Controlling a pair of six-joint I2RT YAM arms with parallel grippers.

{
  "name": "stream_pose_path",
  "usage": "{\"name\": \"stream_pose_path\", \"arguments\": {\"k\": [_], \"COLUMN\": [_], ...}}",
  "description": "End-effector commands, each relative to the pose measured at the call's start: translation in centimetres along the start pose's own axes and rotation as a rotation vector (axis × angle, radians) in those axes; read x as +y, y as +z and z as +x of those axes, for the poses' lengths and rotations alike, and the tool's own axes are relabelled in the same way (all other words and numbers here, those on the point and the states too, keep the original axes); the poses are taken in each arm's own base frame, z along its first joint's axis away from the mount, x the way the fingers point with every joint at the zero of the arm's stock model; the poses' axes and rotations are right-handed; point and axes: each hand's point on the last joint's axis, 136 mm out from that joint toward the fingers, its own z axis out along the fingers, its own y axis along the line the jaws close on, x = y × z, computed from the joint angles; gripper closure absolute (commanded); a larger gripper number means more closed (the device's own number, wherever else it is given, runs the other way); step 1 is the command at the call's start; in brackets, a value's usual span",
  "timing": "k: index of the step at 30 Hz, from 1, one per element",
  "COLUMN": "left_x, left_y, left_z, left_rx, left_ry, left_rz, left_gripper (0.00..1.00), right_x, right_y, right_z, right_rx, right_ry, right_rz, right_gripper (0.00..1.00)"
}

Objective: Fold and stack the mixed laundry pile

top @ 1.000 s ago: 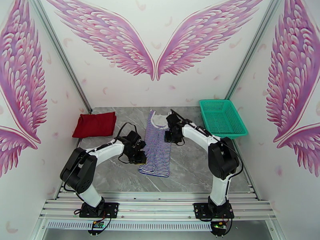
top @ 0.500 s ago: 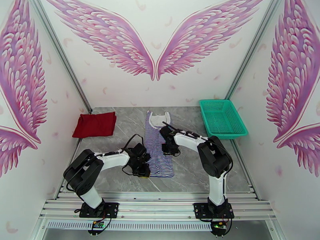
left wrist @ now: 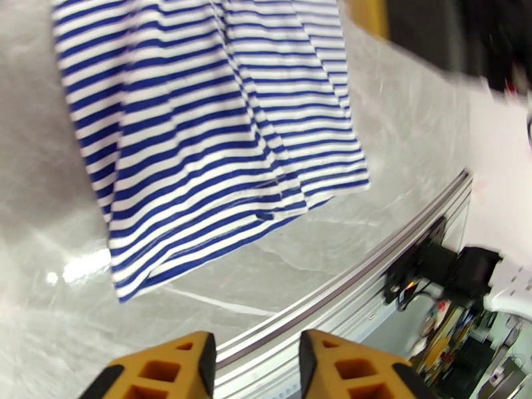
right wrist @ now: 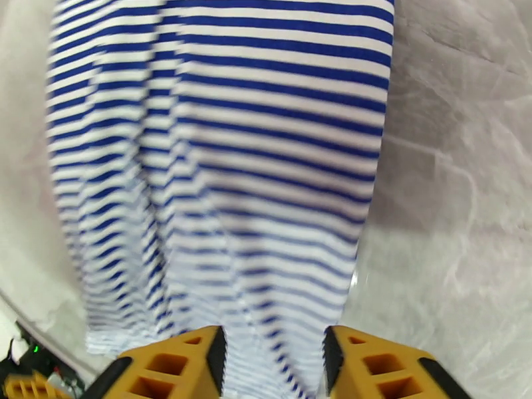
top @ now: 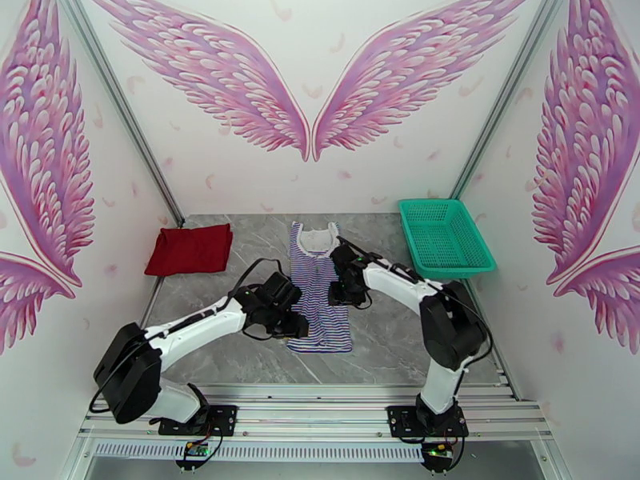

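- Left gripper: I read the two orange fingers as standing apart with an empty gap between them. Nothing is held. It sits at the near-left corner of the striped shirt. In the wrist view its tips are over bare stone just off the hem.
- Right gripper: the fingers are parted, and striped cloth shows through the gap beneath them. I see nothing pinched. I cannot tell whether the tips touch the cloth. It sits over the striped shirt's right edge, about halfway along its length.
- Striped shirt: blue and white, lying flat and lengthwise, with the neckline at the far end and the hem at the near end. It looks folded narrow, with layers overlapping at the hem. There are soft ripples along the body.
- Red T-shirt: a folded dark red slab, well apart to the left of the striped shirt, level with its neckline. It is not stacked with the striped shirt.
- Basket: teal plastic mesh, to the right of the striped shirt's far end, with nothing in it.
- Table: grey marble-patterned top, visible on both sides of the striped shirt.
- Rail: an aluminium frame nearer than the hem, carrying both arm bases.
- Walls: white, painted with large pink feathered wings, behind and to both sides of the striped shirt.
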Motion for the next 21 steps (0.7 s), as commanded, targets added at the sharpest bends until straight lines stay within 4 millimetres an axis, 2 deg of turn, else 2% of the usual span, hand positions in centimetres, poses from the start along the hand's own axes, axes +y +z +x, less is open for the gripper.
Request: {"name": "stream_pose_path", "arguments": {"k": [1,5,8,12,17,21], "left_x": [3.1,4.4,5.4,6.4,6.2,6.8], "left_y": [-0.1,1.0,1.7,2.4,3.5,4.3], "left_z": [0.4,0.8,1.0,0.6,0.5,0.9], "left_rx": [-0.034,-0.017,0.009,0.017,0.063,0.094], "left_ry": [-0.145,-0.205,-0.214,-0.235,-0.223,-0.231], "left_rz": [-0.023,0.024,0.002,0.009,0.039,0.022], "left_gripper": [0.54,0.49,0.49,0.48,0.48,0.48], "right_x": [-0.5,-0.9,-1.8,-2.4,-2.9,-3.1], "right_y": [-0.7,-0.2,0.6,1.5,2.8,3.5], "right_z": [4.5,8.0,9.6,10.0,10.5,10.4], "right_rx": [0.126,0.212,0.243,0.230,0.231,0.229], "right_ry": [0.076,0.168,0.218,0.279,0.318,0.329], "right_rz": [-0.118,-0.257,-0.282,-0.313,-0.308,-0.303], "right_gripper": [0.47,0.46,0.46,0.47,0.51,0.57]}}
